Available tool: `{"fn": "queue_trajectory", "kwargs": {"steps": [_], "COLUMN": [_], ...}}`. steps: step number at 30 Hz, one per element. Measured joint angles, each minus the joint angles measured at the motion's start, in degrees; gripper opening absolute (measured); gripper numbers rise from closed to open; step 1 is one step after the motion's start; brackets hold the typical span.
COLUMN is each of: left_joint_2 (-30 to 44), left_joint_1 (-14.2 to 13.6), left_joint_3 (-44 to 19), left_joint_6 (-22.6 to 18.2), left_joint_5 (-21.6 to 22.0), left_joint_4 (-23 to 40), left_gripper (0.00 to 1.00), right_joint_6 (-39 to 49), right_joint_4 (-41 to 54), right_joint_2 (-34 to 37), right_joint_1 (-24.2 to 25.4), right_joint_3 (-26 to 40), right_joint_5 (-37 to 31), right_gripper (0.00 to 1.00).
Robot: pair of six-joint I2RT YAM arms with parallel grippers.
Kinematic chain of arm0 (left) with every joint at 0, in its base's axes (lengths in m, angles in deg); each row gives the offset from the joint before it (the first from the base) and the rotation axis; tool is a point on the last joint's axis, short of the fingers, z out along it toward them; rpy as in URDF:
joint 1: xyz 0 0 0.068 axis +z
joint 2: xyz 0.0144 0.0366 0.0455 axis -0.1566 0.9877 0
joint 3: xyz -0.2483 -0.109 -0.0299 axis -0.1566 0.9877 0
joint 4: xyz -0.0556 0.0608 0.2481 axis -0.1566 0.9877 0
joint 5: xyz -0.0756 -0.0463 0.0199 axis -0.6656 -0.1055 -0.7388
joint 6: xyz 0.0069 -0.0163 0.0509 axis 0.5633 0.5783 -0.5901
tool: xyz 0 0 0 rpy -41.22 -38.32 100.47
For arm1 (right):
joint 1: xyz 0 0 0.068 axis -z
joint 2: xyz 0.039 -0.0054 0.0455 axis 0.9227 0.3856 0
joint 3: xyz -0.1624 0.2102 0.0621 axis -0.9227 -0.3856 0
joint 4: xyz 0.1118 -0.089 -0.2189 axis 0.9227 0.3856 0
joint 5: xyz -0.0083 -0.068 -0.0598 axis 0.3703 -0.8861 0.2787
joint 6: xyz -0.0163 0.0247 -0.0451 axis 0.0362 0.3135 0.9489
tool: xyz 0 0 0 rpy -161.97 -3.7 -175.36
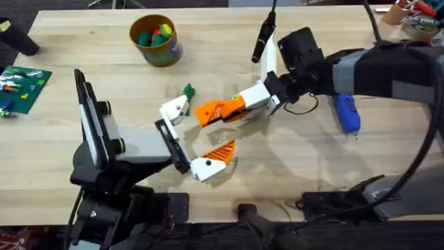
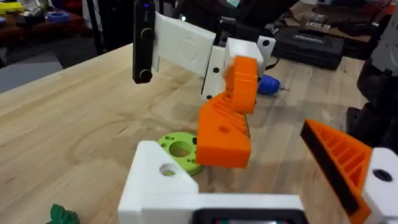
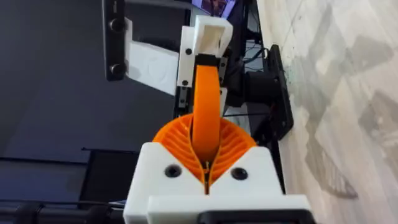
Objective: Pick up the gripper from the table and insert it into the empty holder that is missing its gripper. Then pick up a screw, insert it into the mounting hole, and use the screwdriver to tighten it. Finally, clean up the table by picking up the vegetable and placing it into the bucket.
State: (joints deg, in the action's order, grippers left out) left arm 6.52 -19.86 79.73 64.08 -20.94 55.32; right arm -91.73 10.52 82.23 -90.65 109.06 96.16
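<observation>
A light wooden tabletop (image 1: 62, 149) with plank grain carries two robot arms that meet near its middle. The left arm rises from the lower left; its pincer (image 1: 191, 135) is spread wide, with a bare white holder (image 1: 175, 110) as its upper finger mount and a lower mount carrying an orange ribbed pad (image 1: 220, 151). The right arm reaches in from the right, and its pincer (image 1: 244, 110) is pressed together on the loose orange gripper finger (image 1: 218, 111), held just beside the bare holder. In the left wrist view that orange piece (image 2: 227, 124) hangs above the tabletop, close to the white holder (image 2: 163, 177); in the right wrist view it (image 3: 206, 112) stands pinched between the ribbed pads (image 3: 174, 140). A yellow-rimmed bucket (image 1: 156, 40) with toy food inside sits toward the far left. A blue screwdriver (image 1: 347, 112) lies on the right side. A small dark green vegetable (image 1: 188, 91) lies just beyond the holder, and a lime green disc (image 2: 177, 149) sits beneath the held piece.
</observation>
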Motion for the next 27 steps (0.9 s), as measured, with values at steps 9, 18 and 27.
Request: {"fn": "queue_trajectory", "kwargs": {"steps": [9,18,27], "left_joint_2": [0.00,0.00,-0.01], "left_joint_1": [0.00,0.00,0.00], "left_joint_3": [0.00,0.00,0.00], "left_joint_6": [0.02,0.02,0.02], "left_joint_5": [-0.14,-0.16,-1.31], "left_joint_4": [0.00,0.02,0.21], "left_gripper": [0.986,0.986,0.986], "right_joint_6": [-2.26,-3.99,-4.40], "right_joint_4": [-5.44,-5.62,-5.58], "right_joint_2": [0.00,0.01,0.01], "right_joint_1": [-0.98,-0.98,-2.00], "right_joint_3": [0.02,0.02,0.02], "right_joint_5": [0.00,0.00,0.00], "right_gripper": [0.018,0.018,0.018]}}
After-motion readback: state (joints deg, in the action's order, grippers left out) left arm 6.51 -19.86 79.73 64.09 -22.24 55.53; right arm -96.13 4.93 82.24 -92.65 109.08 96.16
